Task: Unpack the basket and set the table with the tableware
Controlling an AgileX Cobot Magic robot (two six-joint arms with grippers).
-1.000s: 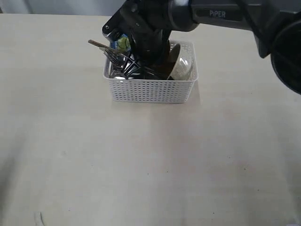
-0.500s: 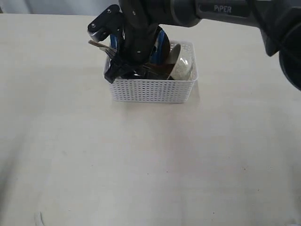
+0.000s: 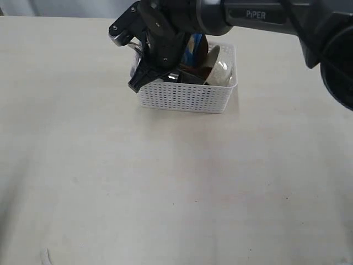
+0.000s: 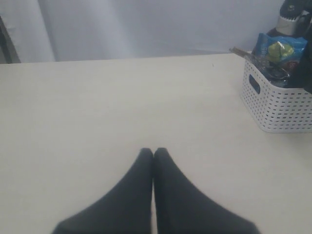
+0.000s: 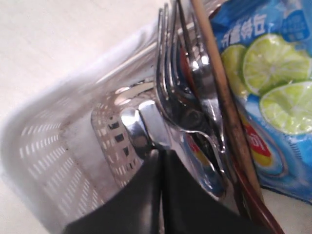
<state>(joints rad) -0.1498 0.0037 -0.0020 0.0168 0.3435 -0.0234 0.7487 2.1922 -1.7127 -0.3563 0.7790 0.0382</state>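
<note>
Basket (image 3: 187, 98) sits toward the far side of the surface (image 3: 165, 193), upright, still packed. The right arm (image 3: 259, 16) reaches across the middle to the basket's left end. Right tool (image 5: 160, 155) is down inside the basket just behind its lattice wall, fingers pressed together with no gap showing. The tips are against a shiny steel piece, and I cannot tell if anything is pinched between them. Right wrist view: a fork (image 5: 168, 63) stands tines up just beside the tool, a brown chopstick (image 5: 218, 92) leans alongside the fork, and a steel cup (image 5: 109, 129) mirrors the lattice holes. A blue chip bag (image 5: 265, 63) with lime slices printed on it is right behind the chopstick. In the exterior view an off-white bowl (image 3: 222, 70) is tipped on its side at the basket's right end, with a dark plate (image 3: 203, 55) on edge between it and the bag. Left tool (image 4: 153, 155) is closed, empty, fingers touching along their length, well above bare surface, with the basket well apart from it. No tableware shows out on the surface.
</note>
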